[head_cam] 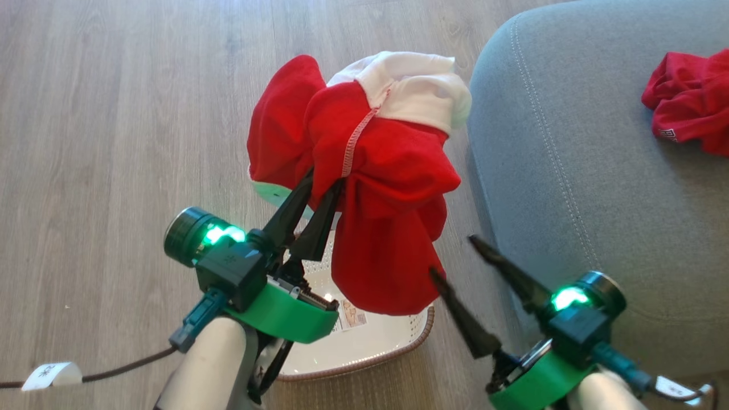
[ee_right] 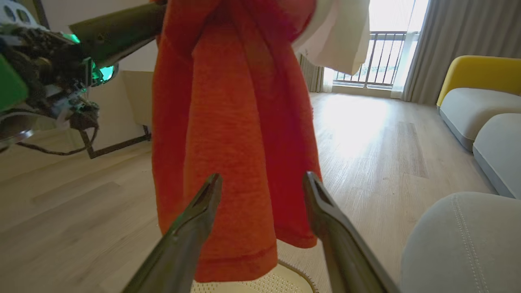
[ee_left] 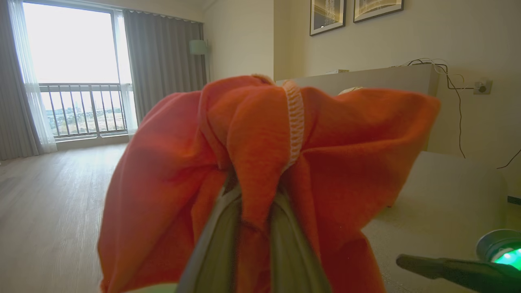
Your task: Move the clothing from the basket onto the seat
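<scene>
Lifting of a soft red garment with white panels (head_cam: 393,188) from a small cream perforated plastic basket (head_cam: 398,347).
Head view: shows two garments, the lifted one clamped in the left gripper (head_cam: 326,177) above the basket, a second plain red crumpled garment (head_cam: 689,102) lying on the large grey upholstered seat (head_cam: 569,171); one basket; two grippers. Right wrist view: adds the right gripper (ee_right: 262,177), fingers apart and empty, near the hanging cloth.

Lighting: bright daylight from the balcony window (ee_left: 77,61), blown out to white in both wrist views, with a pale glare patch on the wood floor (ee_right: 354,118). Head view is evenly lit and sharp, shadows soft. Left wrist view: own fingers (ee_left: 215,252) and nearest red garment (ee_left: 252,134) are blurred; verticals lean at the edges.
</scene>
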`<state>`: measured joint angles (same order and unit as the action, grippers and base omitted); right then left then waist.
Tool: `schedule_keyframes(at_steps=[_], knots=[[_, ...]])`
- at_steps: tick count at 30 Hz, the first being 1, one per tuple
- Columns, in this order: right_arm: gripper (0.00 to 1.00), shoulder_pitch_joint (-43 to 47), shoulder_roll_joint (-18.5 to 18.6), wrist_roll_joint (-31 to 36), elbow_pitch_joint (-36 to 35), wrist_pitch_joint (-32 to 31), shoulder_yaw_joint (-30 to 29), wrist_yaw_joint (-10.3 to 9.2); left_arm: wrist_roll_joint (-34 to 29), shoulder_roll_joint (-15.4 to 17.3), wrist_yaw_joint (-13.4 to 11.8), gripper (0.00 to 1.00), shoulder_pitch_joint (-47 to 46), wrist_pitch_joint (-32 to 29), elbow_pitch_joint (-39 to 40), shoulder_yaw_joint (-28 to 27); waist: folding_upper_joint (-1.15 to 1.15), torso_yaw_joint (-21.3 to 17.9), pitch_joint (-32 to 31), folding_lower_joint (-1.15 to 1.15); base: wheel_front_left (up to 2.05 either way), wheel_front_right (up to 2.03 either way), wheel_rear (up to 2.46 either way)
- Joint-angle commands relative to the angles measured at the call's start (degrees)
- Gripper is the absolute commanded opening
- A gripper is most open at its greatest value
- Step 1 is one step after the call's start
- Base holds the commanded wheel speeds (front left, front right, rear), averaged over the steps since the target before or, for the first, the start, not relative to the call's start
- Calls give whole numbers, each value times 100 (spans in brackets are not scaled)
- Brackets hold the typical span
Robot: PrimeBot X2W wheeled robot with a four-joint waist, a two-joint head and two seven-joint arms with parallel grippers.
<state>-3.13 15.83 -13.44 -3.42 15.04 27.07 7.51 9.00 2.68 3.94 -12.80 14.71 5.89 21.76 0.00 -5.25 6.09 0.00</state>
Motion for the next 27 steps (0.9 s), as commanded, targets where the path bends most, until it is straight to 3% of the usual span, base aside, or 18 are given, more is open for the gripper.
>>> schedule_keyframes(at_steps=[1,16,27], knots=[[100,-279,104,110,-175,-4,182,-2,-45,20,34,0,-230,29,178,-186,0,12,-6,0,0,0,0],[100,-901,-106,302,231,-4,767,-2,-58,20,158,0,-208,29,-109,317,0,147,-1,0,0,0,0],[100,-1239,-218,665,621,-4,672,-2,-27,20,264,0,-211,29,-428,822,0,254,-17,0,0,0,0]])
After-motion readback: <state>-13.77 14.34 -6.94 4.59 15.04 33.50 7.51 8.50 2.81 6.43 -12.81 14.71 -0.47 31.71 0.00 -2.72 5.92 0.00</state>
